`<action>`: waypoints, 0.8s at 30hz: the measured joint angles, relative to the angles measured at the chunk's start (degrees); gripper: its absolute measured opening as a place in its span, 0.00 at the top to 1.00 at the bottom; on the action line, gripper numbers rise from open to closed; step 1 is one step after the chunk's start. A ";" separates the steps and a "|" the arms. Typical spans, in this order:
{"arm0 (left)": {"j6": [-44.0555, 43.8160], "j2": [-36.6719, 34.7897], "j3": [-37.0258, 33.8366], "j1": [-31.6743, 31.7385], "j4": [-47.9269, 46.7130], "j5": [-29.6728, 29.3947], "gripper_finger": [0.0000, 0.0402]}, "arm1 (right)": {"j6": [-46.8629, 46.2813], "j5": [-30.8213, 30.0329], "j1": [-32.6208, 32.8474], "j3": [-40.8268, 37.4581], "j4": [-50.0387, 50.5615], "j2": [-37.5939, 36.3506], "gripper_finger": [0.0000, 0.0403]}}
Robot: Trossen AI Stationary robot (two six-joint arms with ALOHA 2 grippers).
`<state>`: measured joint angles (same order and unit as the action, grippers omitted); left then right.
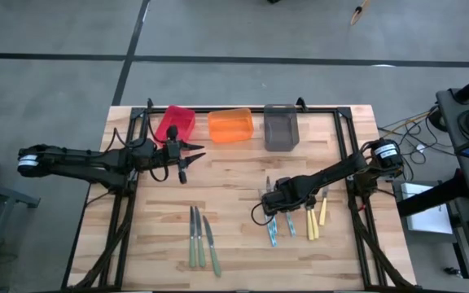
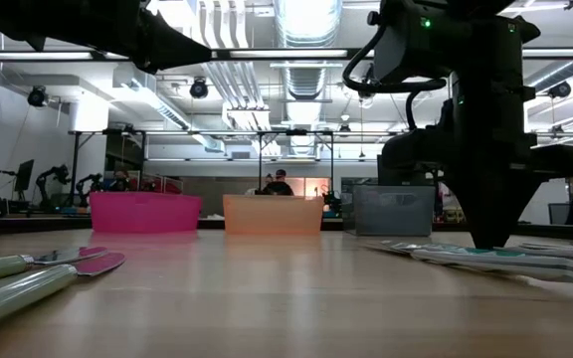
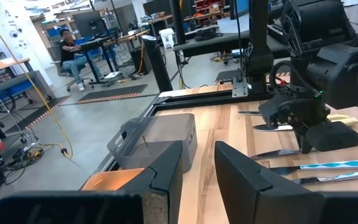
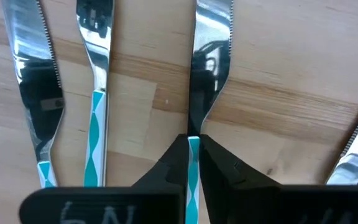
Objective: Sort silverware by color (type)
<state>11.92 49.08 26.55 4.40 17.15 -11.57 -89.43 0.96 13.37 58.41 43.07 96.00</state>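
- high view: i see the bench (image 1: pixel 243 175) with three bins along its far edge: red bin (image 1: pixel 175 123), orange bin (image 1: pixel 230 125), grey bin (image 1: pixel 281 127). my right gripper (image 1: pixel 270 205) sits low over the light blue utensils (image 1: pixel 273 228) near the right part of the front edge. the pale yellow utensils (image 1: pixel 314 220) lie just beside them towards the right edge, and the green utensils (image 1: pixel 201 238) lie apart near the middle of the front edge. my left gripper (image 1: pixel 187 163) hangs in front of the red bin, near the far left corner.
- low view: the green handles (image 2: pixel 13 278) lie close at one side; the right arm stands down on the blue-patterned pieces (image 2: pixel 485 257).
- left wrist view: my left gripper's fingers (image 3: pixel 157 177) stand a narrow gap apart with nothing between them; the grey bin (image 3: pixel 160 134) is ahead.
- right wrist view: my right gripper (image 4: pixel 192 163) is pinched on the blue-patterned handle of a knife (image 4: pixel 209 62), which lies flat on the wood; a fork (image 4: pixel 96 74) and another knife (image 4: pixel 37 81) lie beside it.
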 joint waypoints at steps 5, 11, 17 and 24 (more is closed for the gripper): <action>0.00 0.02 0.00 0.00 0.00 0.00 0.81 | 0.11 -3.03 -0.02 0.02 0.70 -5.04 0.97; 0.00 0.01 0.00 -0.02 0.00 -0.02 0.81 | 1.31 -9.28 0.00 0.02 0.80 -10.92 0.97; 0.00 0.02 0.00 -0.02 0.09 -0.02 0.81 | 3.50 -14.51 -0.42 0.02 -0.88 -14.61 0.97; 0.00 0.02 0.00 -0.02 0.44 -0.02 0.81 | 9.32 -14.71 -3.06 0.03 -6.52 -14.74 0.97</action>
<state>11.92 49.10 26.55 4.38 17.58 -11.60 -80.11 -13.75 10.30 58.44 36.54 81.26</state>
